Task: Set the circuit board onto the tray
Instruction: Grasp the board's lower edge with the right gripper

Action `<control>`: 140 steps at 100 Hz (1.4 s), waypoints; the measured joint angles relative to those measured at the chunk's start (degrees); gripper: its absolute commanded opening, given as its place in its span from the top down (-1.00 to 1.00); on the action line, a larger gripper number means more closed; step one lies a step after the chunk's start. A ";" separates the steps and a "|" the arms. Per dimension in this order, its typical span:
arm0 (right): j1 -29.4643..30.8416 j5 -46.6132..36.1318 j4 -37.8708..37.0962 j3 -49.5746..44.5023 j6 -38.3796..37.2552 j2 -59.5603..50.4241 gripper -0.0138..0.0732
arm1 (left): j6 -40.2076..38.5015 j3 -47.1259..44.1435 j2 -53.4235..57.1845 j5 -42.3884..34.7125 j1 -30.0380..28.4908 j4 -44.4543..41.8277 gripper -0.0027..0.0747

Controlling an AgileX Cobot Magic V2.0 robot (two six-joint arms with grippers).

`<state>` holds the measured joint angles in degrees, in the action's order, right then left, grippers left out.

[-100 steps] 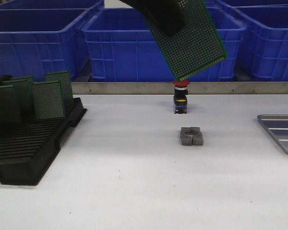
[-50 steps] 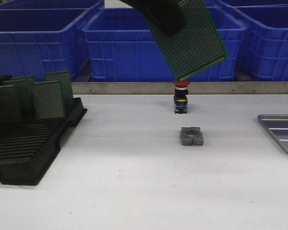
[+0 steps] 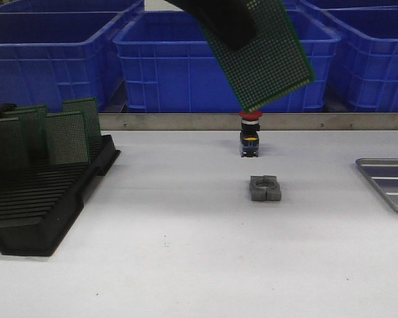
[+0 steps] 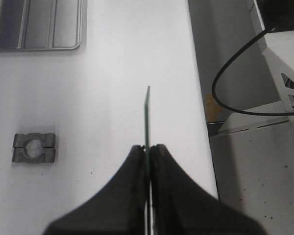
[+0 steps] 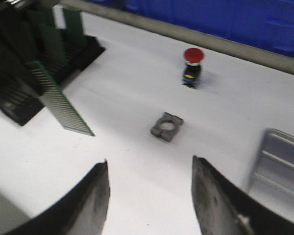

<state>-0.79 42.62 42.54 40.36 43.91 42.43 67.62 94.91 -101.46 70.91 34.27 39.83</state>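
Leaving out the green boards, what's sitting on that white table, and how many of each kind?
Black rack: 1
Metal tray: 1
Red button: 1
Grey block: 1
Total: 4

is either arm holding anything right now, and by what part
The left gripper pinches the circuit board by one edge, both fingers flat on its faces. The right gripper is open, holding nothing.

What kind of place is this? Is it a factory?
Probably a factory workbench or electronics workshop. Big blue plastic bins line the back, a black slotted rack holds green circuit boards, and a red emergency-stop button stands on the white table. The left tool grips one circuit board.
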 measured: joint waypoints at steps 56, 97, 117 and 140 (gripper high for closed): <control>-1.55 13.59 13.86 10.99 32.44 28.01 -0.26 | 0.00 0.00 0.00 -0.10 0.00 0.00 0.98; -10.20 12.08 14.11 14.78 35.31 35.12 -0.15 | 0.00 0.00 0.00 -0.10 0.00 0.00 0.98; -10.91 11.35 14.21 14.78 35.51 36.35 0.30 | 0.00 0.00 0.00 -0.10 0.00 0.00 0.98; -11.02 12.13 14.60 14.82 36.37 36.39 0.84 | 0.00 0.00 0.00 -0.45 0.00 0.00 0.87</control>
<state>-11.82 54.74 57.14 55.18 80.28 78.82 67.62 94.91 -101.46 70.46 34.27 39.83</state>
